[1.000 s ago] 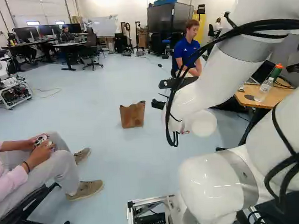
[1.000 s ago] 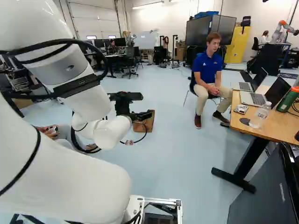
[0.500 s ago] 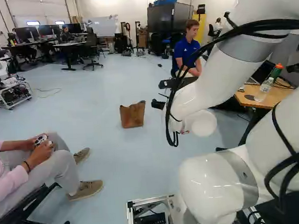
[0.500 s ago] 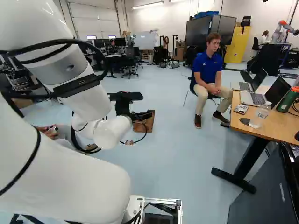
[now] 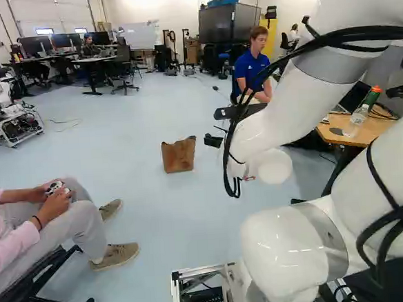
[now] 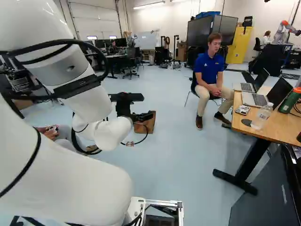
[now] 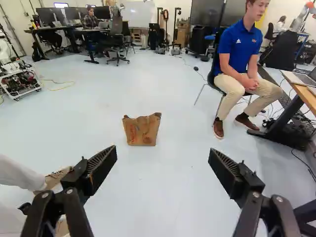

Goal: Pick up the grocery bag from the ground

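A brown paper grocery bag (image 5: 179, 156) stands upright on the pale floor, its top edge uneven. In the right base view the black gripper (image 6: 128, 109) hangs in front of the bag (image 6: 149, 123) and hides part of it. The wrist view has the gripper (image 7: 163, 160) open, its two fingers wide apart with nothing between them. Ahead of it, across some floor, is the whole bag (image 7: 142, 130), touched by neither finger.
A person sits close at the left of the left base view, holding a controller (image 5: 56, 190). Another sits on a chair beyond the gripper. A wooden table (image 6: 277, 123) with laptops and bottles stands to the right. Another robot (image 5: 4, 102) is at the far left.
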### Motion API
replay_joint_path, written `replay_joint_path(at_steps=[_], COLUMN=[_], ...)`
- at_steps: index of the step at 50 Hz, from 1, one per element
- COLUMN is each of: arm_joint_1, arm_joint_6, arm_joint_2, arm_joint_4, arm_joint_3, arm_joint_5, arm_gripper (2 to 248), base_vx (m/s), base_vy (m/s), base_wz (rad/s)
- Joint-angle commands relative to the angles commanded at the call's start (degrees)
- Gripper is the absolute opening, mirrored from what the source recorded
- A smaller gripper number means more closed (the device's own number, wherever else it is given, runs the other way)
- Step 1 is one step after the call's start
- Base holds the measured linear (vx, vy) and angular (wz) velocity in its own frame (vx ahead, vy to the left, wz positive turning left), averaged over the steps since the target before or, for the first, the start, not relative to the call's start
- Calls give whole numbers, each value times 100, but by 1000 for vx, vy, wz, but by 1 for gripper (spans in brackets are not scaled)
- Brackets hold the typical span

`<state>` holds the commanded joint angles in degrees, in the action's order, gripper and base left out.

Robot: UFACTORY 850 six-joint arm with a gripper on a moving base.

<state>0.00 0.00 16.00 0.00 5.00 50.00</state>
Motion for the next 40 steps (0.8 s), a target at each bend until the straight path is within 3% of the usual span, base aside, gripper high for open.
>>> replay_joint_path(at_steps=[30, 40], arm_joint_1=[0, 0], arm_joint_6=[0, 0], arm_joint_2=[0, 0], arm_joint_4=[0, 0], arm_joint_3=[0, 0], arm_joint_5=[0, 0], arm_gripper=[247, 247], base_vx=[64, 225], base_vy=[20, 86], base_wz=[-14, -27])
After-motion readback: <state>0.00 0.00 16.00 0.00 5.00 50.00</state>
